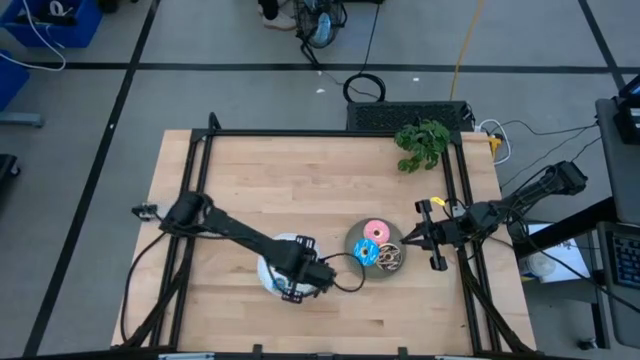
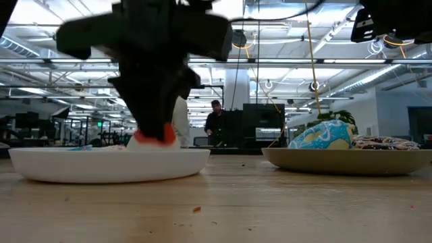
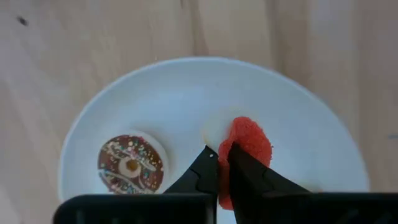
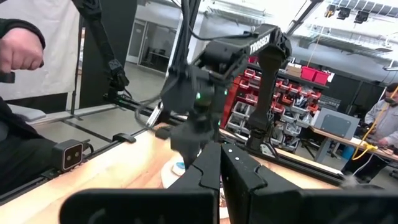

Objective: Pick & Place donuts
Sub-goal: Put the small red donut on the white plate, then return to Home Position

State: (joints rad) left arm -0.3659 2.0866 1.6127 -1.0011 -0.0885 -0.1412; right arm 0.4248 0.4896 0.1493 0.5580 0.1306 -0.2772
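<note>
My left gripper (image 3: 222,169) hangs over the white plate (image 3: 311,124), shut on the red mini donut (image 3: 252,142). A brown sprinkled mini donut (image 3: 130,163) lies flat on the same plate, and a white piece (image 3: 214,129) shows just behind the red one. On the grey plate (image 1: 352,240) lie the pink donut (image 1: 376,231), the blue donut with white drizzle and the dark drizzled donut (image 1: 389,256). My right gripper (image 1: 406,240) is shut and waits at the grey plate's right rim, touching nothing. My left gripper pinches the red mini donut between its two fingers at the ring's near edge (image 3: 225,190), coming from above and pointing down. The donut stands on edge below the fingertips (image 2: 152,133), right at the plate. Whether it touches the plate I cannot tell.
A green plant sprig (image 1: 421,143) lies at the table's far right. Black frame rails (image 1: 300,133) run along the far and side edges. Bare wood stretches across the far half of the table (image 1: 300,190). A person (image 2: 216,121) stands in the room beyond.
</note>
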